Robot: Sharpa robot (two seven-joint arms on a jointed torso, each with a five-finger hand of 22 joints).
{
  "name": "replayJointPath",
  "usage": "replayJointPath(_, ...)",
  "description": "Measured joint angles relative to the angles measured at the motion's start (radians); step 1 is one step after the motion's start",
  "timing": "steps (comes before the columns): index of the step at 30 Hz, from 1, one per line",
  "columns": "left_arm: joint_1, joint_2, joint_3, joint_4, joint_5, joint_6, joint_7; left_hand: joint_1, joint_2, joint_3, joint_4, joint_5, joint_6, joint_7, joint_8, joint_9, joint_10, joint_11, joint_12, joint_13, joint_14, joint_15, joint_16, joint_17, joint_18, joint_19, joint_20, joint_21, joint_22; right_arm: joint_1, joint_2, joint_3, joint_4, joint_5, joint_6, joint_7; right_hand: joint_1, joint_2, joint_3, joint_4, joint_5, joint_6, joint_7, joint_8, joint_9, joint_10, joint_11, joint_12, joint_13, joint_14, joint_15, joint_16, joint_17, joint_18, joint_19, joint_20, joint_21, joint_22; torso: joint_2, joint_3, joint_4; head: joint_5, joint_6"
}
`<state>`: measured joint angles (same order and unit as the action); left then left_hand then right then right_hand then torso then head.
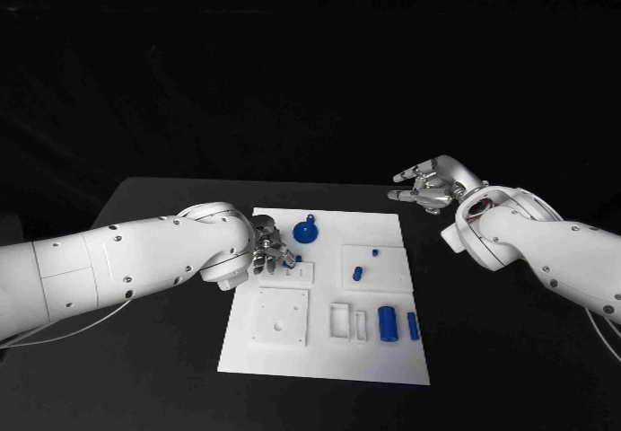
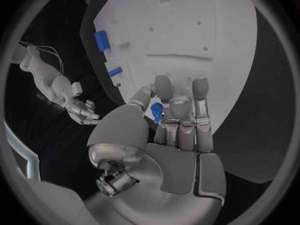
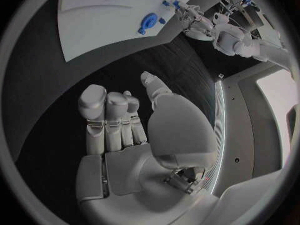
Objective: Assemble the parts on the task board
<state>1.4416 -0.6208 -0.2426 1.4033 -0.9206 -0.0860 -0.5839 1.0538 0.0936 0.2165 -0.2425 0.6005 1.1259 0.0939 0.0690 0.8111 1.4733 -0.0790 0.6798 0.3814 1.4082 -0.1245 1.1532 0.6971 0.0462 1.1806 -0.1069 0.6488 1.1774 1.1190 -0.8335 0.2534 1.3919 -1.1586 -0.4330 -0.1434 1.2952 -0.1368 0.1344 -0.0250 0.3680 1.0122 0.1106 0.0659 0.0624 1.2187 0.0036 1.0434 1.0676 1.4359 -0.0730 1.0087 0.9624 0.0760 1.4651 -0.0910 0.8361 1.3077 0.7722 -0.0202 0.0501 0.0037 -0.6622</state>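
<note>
Left hand [image 1: 268,250] fingers pinching a small blue part [image 2: 156,112] over the task board [image 1: 389,359]: lower it square into its slot; right hand [image 1: 427,183] idle, fingers loosely open.

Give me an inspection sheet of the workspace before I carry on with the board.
Surface: black table, bare around the board.
Job's things: white task board mid-table; blue round part near its far edge; two blue cylinders beside empty slots at its near right; small blue parts on a raised block.
Clutter: nothing seen.
Hands: left hand over the board, fingers around a small blue piece; right hand off the board, holding nothing, fingers apart.
Cables: thin cable under the left arm.
Surroundings: dark.
</note>
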Motion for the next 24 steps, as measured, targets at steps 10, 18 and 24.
replayJointPath(10, -0.012, -0.002, 0.001, -0.002, -0.023, -0.013, -0.003, 0.0, 0.0, 0.006, 0.001, -0.002, 0.0, 0.0, 0.004, 0.0, 0.0, 0.0, 0.009, 0.0, 0.001, 0.002, 0.009, 0.002, 0.0, 0.047, -0.002, -0.106, 0.121, 0.0, -0.002, 0.001, 0.001, 0.001, 0.0, 0.001, -0.004, 0.004, 0.0, 0.0, 0.008, 0.0, 0.0, 0.0, 0.0, 0.0, 0.0, 0.0, 0.0, 0.0, 0.0, 0.0, 0.0, 0.0, 0.0, 0.0, -0.004, 0.0, 0.0, -0.0007, 0.0, 0.002, -0.002)
replayJointPath(18, -0.014, -0.005, 0.002, 0.003, -0.03, -0.014, -0.002, 0.0, 0.0, 0.008, 0.003, -0.006, 0.0, 0.0, 0.004, 0.0, 0.0, 0.0, 0.012, 0.003, 0.001, 0.002, 0.012, 0.008, 0.0, 0.054, 0.001, -0.133, 0.131, 0.0, -0.002, 0.001, 0.001, 0.002, 0.0, 0.001, -0.004, 0.004, 0.0, 0.0, 0.012, 0.007, 0.0, 0.0, 0.0, 0.0, 0.0, 0.0, -0.001, 0.0, 0.0, 0.0, 0.0, 0.0, 0.0, 0.0, -0.004, 0.0, -0.001, -0.0008, 0.0, -0.001, -0.002)
replayJointPath(24, -0.016, -0.009, 0.002, 0.009, -0.03, -0.006, -0.002, 0.0, 0.0, 0.008, 0.003, 0.034, 0.0, 0.0, 0.003, 0.0, 0.0, 0.0, 0.012, 0.003, 0.001, 0.002, 0.016, 0.011, 0.0, 0.058, -0.002, -0.137, 0.131, 0.0, -0.002, 0.001, 0.001, 0.002, 0.0, 0.001, -0.004, 0.004, 0.003, -0.003, 0.013, 0.007, 0.0, 0.0, 0.0, 0.0, 0.0, 0.0, -0.001, 0.0, 0.0, 0.0, 0.0, 0.0, 0.0, 0.0, -0.004, 0.0, -0.001, -0.0011, 0.0, -0.001, -0.004)
